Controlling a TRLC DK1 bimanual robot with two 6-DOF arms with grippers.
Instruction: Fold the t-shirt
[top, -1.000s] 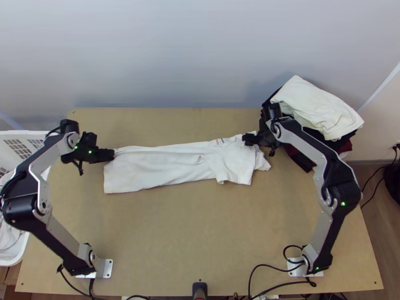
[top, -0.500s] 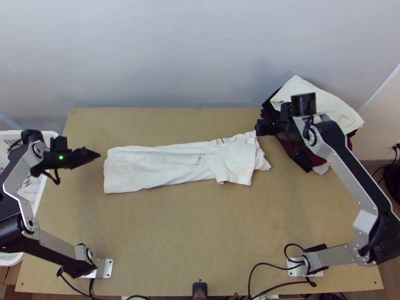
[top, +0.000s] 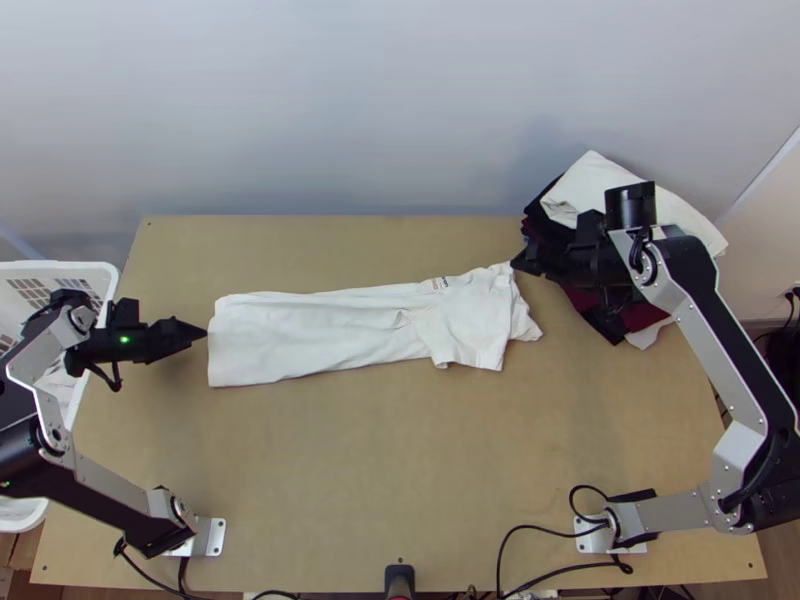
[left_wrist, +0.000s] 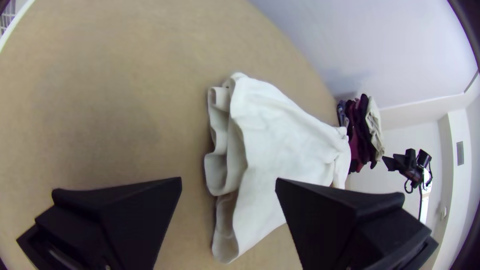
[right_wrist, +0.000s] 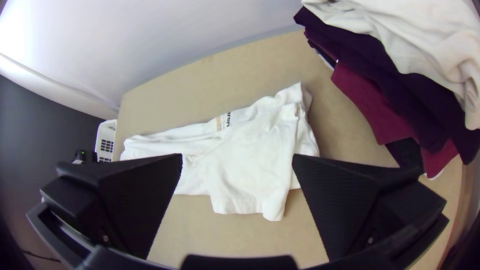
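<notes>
The white t-shirt (top: 330, 330) lies on the table as a long narrow folded strip, its sleeve end toward the stack. My left gripper (top: 203, 332) is just off the strip's left end. In the left wrist view the left gripper (left_wrist: 229, 185) stands open, with the shirt's layered hem (left_wrist: 225, 165) beyond its fingers. At the strip's right end is my right gripper (top: 516, 264), by the upper corner. The right wrist view shows the right gripper (right_wrist: 237, 162) open over the sleeve end (right_wrist: 255, 170), nothing held.
A stack of folded clothes (top: 690, 215), cream on top of dark and maroon, stands at the table's back right, beneath the right arm. A white basket (top: 100, 275) with clothes is at the left edge. Bare table (top: 400, 450) lies in front of the shirt.
Both grippers let go of the shirt's ends and drew outward, left and right. Since then the left gripper has come slightly back toward the shirt and lower in the picture. The shirt lies about the same.
</notes>
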